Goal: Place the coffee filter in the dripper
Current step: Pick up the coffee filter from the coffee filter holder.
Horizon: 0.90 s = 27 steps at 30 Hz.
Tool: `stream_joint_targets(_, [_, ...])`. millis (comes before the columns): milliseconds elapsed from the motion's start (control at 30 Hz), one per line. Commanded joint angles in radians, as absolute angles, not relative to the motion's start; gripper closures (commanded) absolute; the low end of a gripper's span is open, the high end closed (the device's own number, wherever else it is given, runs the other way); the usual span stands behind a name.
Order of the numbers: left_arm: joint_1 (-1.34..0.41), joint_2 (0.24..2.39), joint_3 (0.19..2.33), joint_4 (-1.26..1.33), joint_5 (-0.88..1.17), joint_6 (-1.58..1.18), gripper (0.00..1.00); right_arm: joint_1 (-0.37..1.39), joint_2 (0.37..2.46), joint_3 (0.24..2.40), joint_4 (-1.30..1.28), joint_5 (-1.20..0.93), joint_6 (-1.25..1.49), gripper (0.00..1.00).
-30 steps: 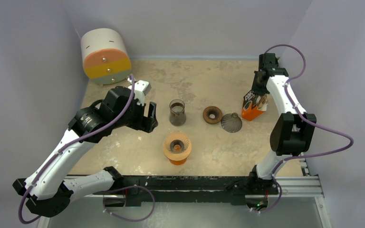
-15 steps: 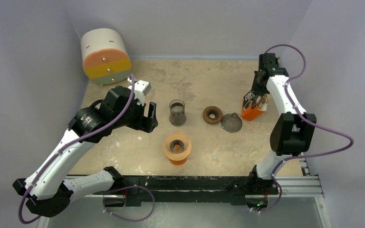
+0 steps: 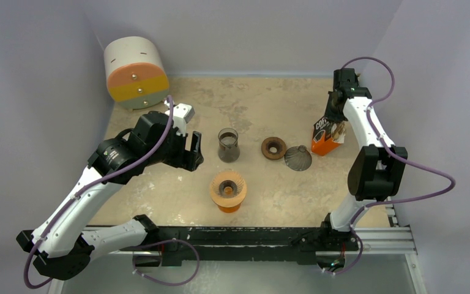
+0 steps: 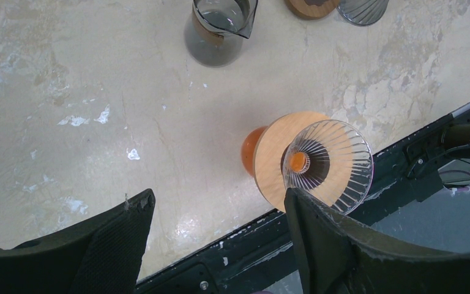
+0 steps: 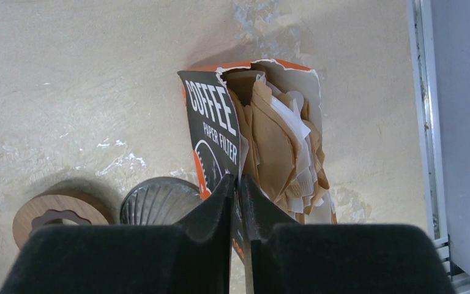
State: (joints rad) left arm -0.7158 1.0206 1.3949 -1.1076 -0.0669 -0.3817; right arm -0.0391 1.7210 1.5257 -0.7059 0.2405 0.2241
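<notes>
— The right pincer, jaws nearly pressed together, sits at the rim of the filter box; whether it grips anything cannot be told.
— The coffee filters stand inside that box; the dripper sits well left of it, the left pincer gaping farther left.

Overhead view, last second: no visible shift. Right gripper sits at the near-left wall of the coffee filter box, same spot and same pose, fingers nearly together. Left gripper, well left of the box, shows no movement and the same wide spread. Wrist views offer no earlier frames to compare.
</notes>
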Motion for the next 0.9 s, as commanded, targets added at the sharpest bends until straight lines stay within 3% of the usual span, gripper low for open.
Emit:
stream_joint_targets(0, [-0.717,1.009,1.404,-1.083,-0.064,-0.383,0.23,-0.034,1.667,1.553,-0.726,0.262,0.242,0.89])
stream_joint_targets(867, [-0.716,1.003,1.402,-1.086,-0.057,-0.394,0.23,-0.032,1.658,1.551,-0.717,0.222,0.247,0.89])
